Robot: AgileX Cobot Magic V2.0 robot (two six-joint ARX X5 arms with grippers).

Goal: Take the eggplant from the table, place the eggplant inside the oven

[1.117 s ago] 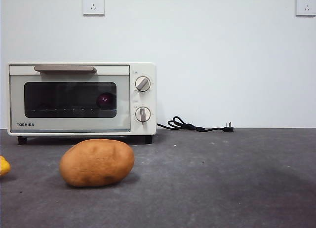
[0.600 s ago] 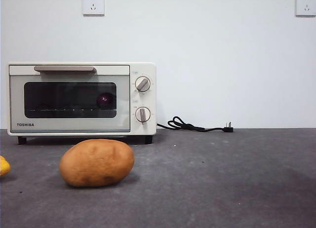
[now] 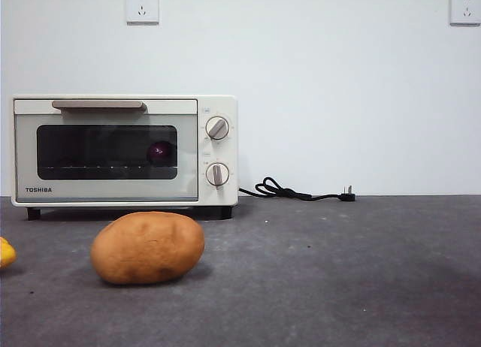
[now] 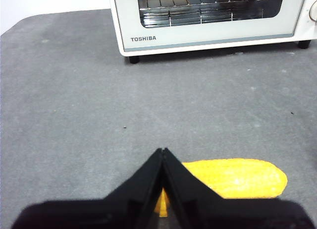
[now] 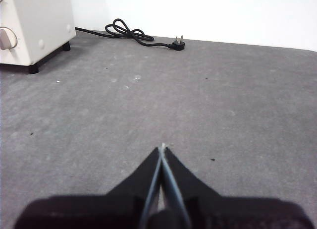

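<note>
The eggplant [image 3: 159, 152] is seen inside the closed oven [image 3: 124, 152], behind its dark glass door. A potato [image 3: 147, 247] lies on the desk [image 3: 338, 272] before the oven. The left tool [image 4: 162, 152] is clenched empty above a corn cob [image 4: 237, 178]; the right tool [image 5: 162, 148] is clenched empty over bare desk.
</note>
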